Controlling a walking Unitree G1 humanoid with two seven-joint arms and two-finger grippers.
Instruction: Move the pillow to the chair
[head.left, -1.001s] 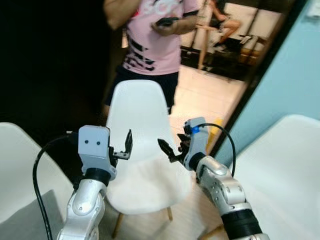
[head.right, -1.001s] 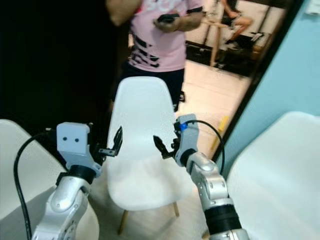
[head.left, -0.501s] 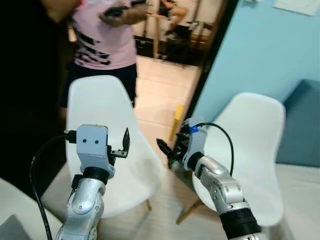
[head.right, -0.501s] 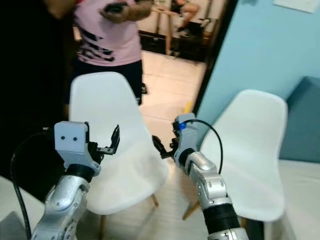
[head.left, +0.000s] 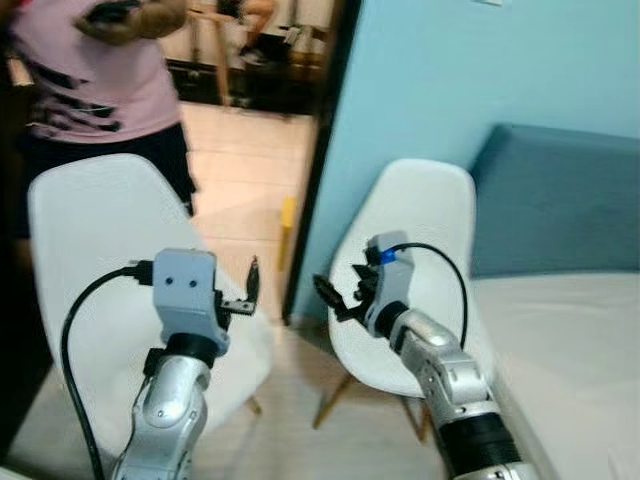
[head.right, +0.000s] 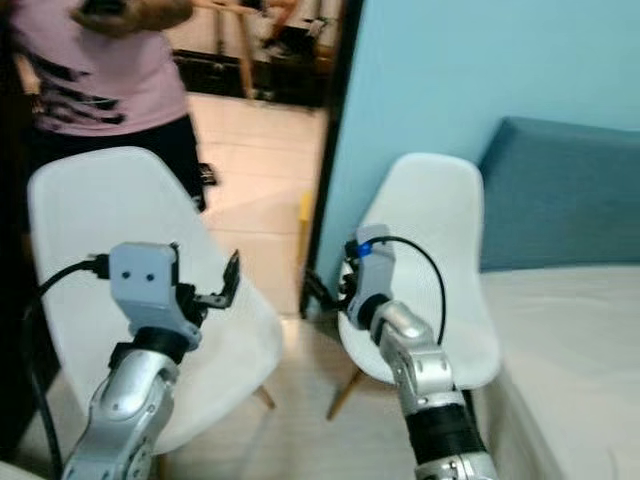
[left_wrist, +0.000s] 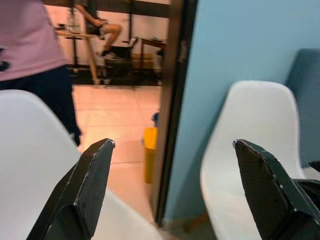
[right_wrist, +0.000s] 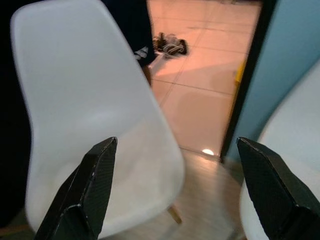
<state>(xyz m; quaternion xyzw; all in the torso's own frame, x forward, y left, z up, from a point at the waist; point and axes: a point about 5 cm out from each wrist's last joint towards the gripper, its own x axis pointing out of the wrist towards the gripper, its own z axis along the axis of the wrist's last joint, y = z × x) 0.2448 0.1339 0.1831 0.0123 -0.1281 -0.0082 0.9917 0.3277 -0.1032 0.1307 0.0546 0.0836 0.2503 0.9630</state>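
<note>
Standing near the dark door frame (head.left: 325, 150) are two white chairs with smooth moulded plastic shells and thin wooden legs: one chair (head.left: 100, 270) left of the frame, the other chair (head.left: 415, 260) right of it, beside a bed (head.left: 570, 340) with a blue padded headboard. Left tool (head.left: 250, 290) and right tool (head.left: 335, 300) hover before the chairs, fingers spread, holding nothing. A person in a pink shirt (head.left: 90, 70) stands behind the left chair.
</note>
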